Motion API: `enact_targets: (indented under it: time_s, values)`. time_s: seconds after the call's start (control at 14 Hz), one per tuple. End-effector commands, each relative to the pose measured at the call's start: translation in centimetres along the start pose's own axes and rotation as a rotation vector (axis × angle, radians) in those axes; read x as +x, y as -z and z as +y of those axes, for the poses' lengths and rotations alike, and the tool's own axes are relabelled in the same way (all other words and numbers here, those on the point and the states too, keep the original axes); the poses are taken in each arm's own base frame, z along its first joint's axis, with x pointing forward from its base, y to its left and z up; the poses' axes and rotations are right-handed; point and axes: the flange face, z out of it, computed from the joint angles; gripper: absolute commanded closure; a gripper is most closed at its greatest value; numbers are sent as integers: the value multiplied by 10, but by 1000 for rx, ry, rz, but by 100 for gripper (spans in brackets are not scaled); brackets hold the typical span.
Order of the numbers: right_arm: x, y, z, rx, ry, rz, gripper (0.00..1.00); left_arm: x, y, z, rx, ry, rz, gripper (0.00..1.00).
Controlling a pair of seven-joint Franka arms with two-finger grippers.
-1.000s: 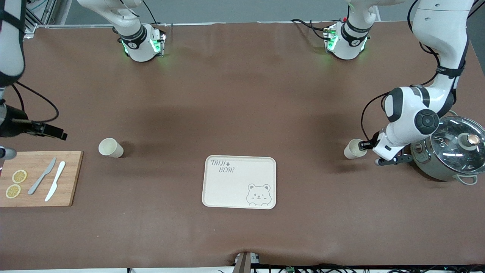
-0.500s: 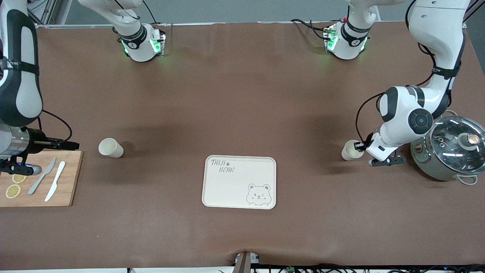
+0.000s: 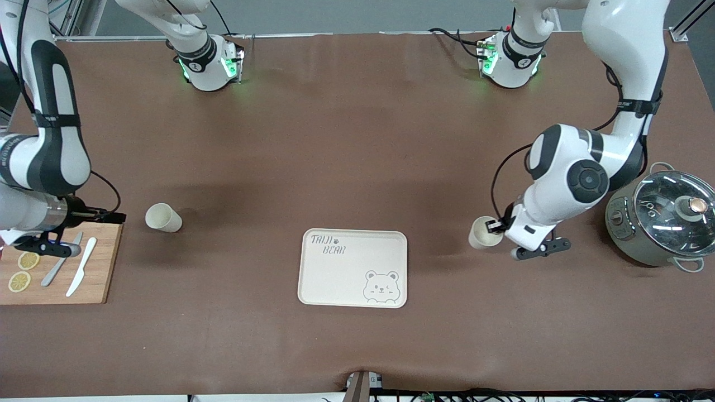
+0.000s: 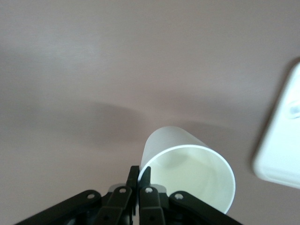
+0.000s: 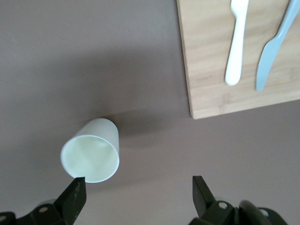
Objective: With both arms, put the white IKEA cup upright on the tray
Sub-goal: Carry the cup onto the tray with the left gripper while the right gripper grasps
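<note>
In the front view, the left gripper [image 3: 494, 225] pinches the rim of a cream cup [image 3: 481, 233], held upright with its mouth upward over bare brown worktop [image 3: 357, 139] between the tray [image 3: 353, 268] and a steel pot [image 3: 659, 223] with a glass lid. A second cup [image 3: 162, 217] stands upright beside a wooden board [image 3: 106, 262], where the right gripper [image 3: 103, 215] hovers. In the left wrist view, the fingers [image 4: 145, 176] are closed tight on the cup's [image 4: 187, 171] thin, smooth wall. In the right wrist view, the fingers [image 5: 77, 194] stand wide apart, empty, above the round tapered second cup [image 5: 91, 152]; two knives [image 5: 253, 42] lie on the board [image 5: 206, 70].
</note>
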Motion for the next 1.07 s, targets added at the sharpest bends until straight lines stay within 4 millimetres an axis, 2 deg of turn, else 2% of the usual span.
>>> enact_targets:
  time_s: [0.0, 0.14, 0.29, 0.43, 0.5, 0.57, 0.64, 0.71, 0.79, 0.86, 1.0]
  values:
    - [-12, -20, -3, -11, 26, -9, 0, 18, -3, 62, -35, 98, -31, 100]
    - [-16, -45, -7, -7, 30, -5, 0, 16, -8, 98, -64, 136, -18, 100]
    - [-21, -68, -18, -7, 43, 13, 14, 7, -23, 130, -74, 178, -10, 100]
    - [-22, -79, -21, -8, 45, 45, 29, -4, -41, 155, -106, 191, 11, 100]
    - [-23, -83, -21, -5, 40, 41, 45, -7, -49, 163, -123, 207, 21, 100]
    - [-24, -84, -25, 0, 39, 38, 56, -15, -59, 174, -136, 212, 27, 100]
    - [-24, -85, -30, 13, 37, 38, 68, -24, -72, 183, -130, 207, 19, 100]
    - [-24, -85, -31, 16, 36, 35, 87, -32, -84, 188, -113, 199, 13, 100]
    - [-24, -85, -31, 16, 36, 35, 97, -35, -94, 189, -100, 200, 6, 100]
    - [-24, -86, -32, 16, 38, 33, 100, -35, -103, 188, -92, 201, 0, 100]
    - [-25, -83, -34, 16, 39, 32, 100, -41, -111, 192, -85, 188, -7, 100]
